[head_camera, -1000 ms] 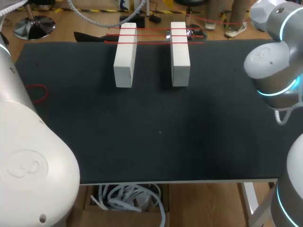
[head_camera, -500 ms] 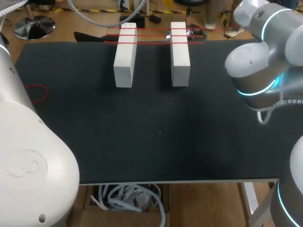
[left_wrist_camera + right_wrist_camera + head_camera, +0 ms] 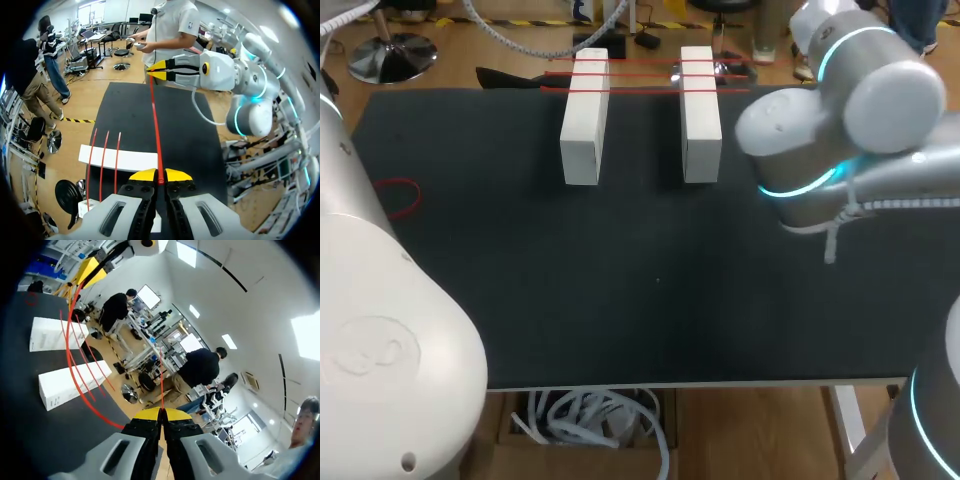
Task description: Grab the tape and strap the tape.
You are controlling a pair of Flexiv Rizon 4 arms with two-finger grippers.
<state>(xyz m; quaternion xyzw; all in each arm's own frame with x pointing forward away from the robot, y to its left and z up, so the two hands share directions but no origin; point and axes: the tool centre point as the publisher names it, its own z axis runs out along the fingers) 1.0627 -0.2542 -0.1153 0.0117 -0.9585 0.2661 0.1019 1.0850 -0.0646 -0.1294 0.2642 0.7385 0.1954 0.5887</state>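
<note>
A red band (image 3: pixel 155 125) hangs slack between my two grippers. In the left wrist view my left gripper (image 3: pixel 160 176) is shut on one end, and my right gripper (image 3: pixel 155 70) holds the other end ahead of it, above the table. The right wrist view has my right gripper (image 3: pixel 161 415) shut on the red band (image 3: pixel 70 360), which arcs away to my left gripper (image 3: pixel 92 267). Two white blocks (image 3: pixel 584 120) (image 3: pixel 700 115) lie side by side at the table's far edge. Three red bands (image 3: pixel 640 75) are strapped across their far ends. Neither gripper shows in the head view.
A spare red band (image 3: pixel 398 196) lies on the black table (image 3: pixel 650 290) near its left edge. My right arm (image 3: pixel 830 120) hangs over the table's right part, beside the right block. My left arm (image 3: pixel 380 340) fills the near left corner.
In the head view my right arm has swung left, from the table's right edge in over the table towards the right block. The blocks and their bands have not moved.
</note>
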